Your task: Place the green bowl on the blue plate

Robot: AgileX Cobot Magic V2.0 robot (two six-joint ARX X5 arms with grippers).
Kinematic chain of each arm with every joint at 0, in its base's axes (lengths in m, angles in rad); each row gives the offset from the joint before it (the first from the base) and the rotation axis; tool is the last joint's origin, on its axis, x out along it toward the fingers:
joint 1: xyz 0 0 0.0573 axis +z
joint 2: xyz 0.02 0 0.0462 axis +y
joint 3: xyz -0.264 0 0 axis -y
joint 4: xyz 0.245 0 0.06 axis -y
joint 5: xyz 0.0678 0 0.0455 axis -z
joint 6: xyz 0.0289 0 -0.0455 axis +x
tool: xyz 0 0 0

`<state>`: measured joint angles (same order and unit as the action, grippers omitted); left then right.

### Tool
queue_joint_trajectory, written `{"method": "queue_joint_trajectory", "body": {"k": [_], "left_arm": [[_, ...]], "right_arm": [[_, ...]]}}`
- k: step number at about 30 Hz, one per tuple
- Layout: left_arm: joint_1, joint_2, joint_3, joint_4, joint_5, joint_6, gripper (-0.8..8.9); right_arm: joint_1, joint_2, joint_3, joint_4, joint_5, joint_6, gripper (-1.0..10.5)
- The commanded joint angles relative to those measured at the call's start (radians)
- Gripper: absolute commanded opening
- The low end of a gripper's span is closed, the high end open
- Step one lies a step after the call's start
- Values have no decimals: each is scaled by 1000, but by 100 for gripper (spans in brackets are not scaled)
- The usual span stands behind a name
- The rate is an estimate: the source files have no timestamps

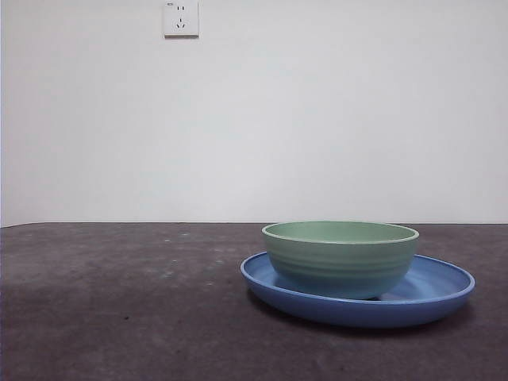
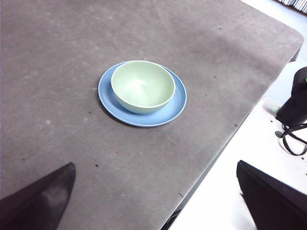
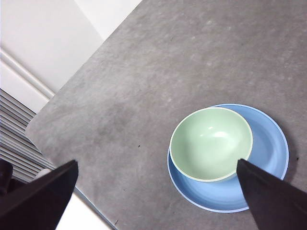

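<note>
Table (image 1: 119, 317): you have a dark grey, faintly speckled surface running across the whole front view; in the left wrist view one rounded corner and an edge show, with pale floor beyond.
Wall (image 1: 317, 111): plain white behind the table's far edge; a white socket (image 1: 181, 17) sits high on it, left of centre.
Blue plate (image 1: 444, 290): you will find it right of centre in the front view, flat on the table; wide, shallow and glossy; its low rim shows beyond the bowl in both wrist views.
Green bowl (image 1: 341, 258): it stands upright on the blue plate, resting inside the rim; it sits off centre, toward the plate's left side in the front view, so more bare blue shows on the right; empty inside, pale rim, faint ridges on the outer wall.
Left gripper (image 2: 158, 201): jaws spread wide, grasping nothing; it hangs high over the table, well apart from bowl and plate.
Right gripper (image 3: 158, 191): jaws likewise spread wide and released; it hangs above the table with the bowl and plate below it, touching neither.
</note>
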<state>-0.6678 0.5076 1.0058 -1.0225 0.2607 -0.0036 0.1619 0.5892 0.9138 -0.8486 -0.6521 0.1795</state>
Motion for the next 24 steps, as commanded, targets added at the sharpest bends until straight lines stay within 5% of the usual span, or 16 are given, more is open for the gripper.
{"method": "queue_joint_trajectory", "body": {"k": [1,15,24], "left_arm": [[-4,-27,5,14,2,-9,626],[-4,-43,5,21,2,-8,626],[-4,-43,5,24,2,-8,626]], "right_arm": [[2,3,18,9,-2,-5,608],[2,11,18,34,46,60,607],[2,197,18,-12,79,76,606]]}}
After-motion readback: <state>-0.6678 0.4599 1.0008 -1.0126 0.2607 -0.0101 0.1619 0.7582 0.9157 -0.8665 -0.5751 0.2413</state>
